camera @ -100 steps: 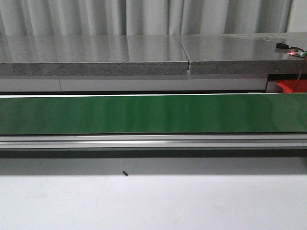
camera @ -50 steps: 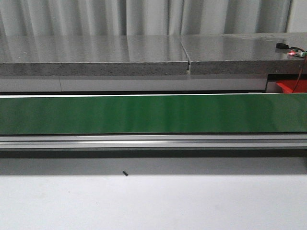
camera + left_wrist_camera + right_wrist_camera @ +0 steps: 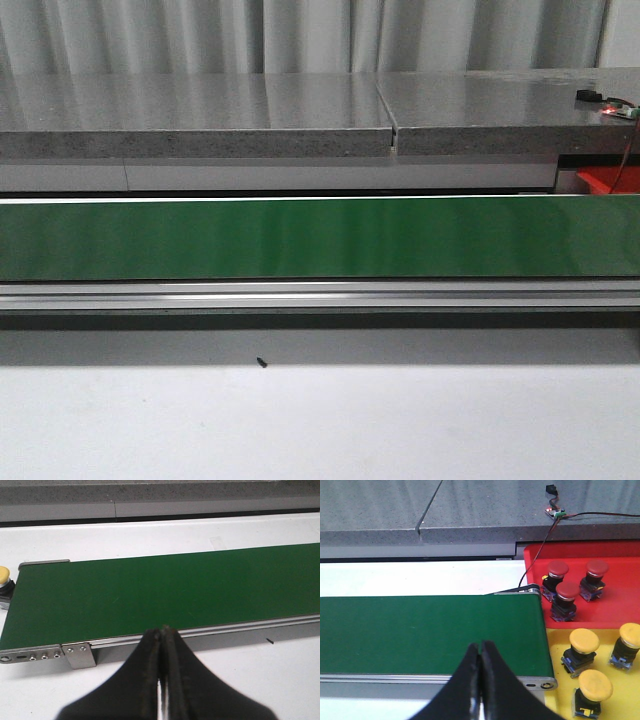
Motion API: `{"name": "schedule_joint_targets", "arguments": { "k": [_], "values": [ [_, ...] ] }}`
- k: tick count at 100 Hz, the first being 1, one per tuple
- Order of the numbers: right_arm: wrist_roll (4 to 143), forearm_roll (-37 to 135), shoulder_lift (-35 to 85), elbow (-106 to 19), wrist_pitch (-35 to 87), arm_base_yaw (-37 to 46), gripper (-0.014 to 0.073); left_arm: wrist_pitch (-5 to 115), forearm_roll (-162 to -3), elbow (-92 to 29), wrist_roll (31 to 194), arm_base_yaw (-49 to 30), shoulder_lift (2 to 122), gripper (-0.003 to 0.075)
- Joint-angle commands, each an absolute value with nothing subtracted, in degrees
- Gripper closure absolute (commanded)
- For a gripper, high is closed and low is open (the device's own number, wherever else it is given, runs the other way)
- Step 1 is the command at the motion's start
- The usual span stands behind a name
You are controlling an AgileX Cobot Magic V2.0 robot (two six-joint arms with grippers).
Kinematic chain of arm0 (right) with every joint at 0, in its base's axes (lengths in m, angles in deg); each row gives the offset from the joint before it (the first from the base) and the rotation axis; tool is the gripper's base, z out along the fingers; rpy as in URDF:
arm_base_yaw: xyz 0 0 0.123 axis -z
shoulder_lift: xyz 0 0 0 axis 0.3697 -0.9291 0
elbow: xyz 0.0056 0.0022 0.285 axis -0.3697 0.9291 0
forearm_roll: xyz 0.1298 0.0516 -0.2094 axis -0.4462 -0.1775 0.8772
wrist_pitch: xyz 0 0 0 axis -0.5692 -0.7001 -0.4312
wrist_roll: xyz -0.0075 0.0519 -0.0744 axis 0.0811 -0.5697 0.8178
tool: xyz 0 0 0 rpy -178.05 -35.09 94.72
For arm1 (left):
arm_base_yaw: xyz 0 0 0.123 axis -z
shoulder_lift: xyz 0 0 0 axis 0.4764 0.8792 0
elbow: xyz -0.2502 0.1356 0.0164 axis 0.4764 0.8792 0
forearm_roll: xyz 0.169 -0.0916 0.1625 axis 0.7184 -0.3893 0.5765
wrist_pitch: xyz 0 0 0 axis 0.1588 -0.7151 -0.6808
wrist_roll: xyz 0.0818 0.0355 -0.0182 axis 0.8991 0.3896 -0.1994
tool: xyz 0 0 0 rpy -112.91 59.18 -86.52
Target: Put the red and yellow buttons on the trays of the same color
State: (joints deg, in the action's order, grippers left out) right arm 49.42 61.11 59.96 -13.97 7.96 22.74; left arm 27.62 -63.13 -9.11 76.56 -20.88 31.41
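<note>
Nothing has moved since the earlier frames. Both pincers, left gripper and right gripper, sit clenched on nothing above the green belt. Ahead of the left one waits a yellow button. It looks light and rigid; gripping under its smooth domed cap should be safest.

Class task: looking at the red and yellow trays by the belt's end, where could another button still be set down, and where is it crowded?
Red plastic tray: bare past its three red buttons. Yellow tray: crowded by three yellow buttons.
</note>
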Motion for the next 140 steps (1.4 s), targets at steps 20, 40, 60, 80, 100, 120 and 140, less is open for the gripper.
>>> {"name": "schedule_joint_targets", "arguments": {
  "k": [20, 40, 60, 80, 100, 120, 140],
  "values": [
    [49.46, 61.09, 59.72, -15.25, 12.42, 22.74, 0.0657, 35.19, -63.75, -11.55, 75.78, -20.42, 32.32, 0.0739],
    [49.46, 61.09, 59.72, -15.25, 12.43, 22.74, 0.0661, 37.08, -60.94, -14.35, 70.97, -22.16, 37.32, 0.0739],
    [49.46, 61.09, 59.72, -15.25, 12.43, 22.74, 0.0661, 36.75, -59.49, -18.64, 70.18, -29.18, 45.47, 0.0739],
    [49.46, 61.09, 59.72, -15.25, 12.43, 22.74, 0.0661, 36.60, -59.49, -21.75, 70.18, -37.39, 54.93, 0.0739],
    [49.46, 61.09, 59.72, -15.25, 12.43, 22.74, 0.0661, 36.31, -61.02, -25.21, 70.18, -45.43, 66.50, 0.0722],
    [49.46, 61.09, 59.72, -15.25, 12.43, 22.74, 0.0661, 33.03, -62.00, -32.07, 70.18, -48.67, 76.80, 0.0376],
    [49.46, 61.09, 59.72, -15.25, 12.43, 22.74, 0.0661, 30.86, -62.98, -38.84, 68.23, -48.82, 84.99, 0.0113]
  ]
}}
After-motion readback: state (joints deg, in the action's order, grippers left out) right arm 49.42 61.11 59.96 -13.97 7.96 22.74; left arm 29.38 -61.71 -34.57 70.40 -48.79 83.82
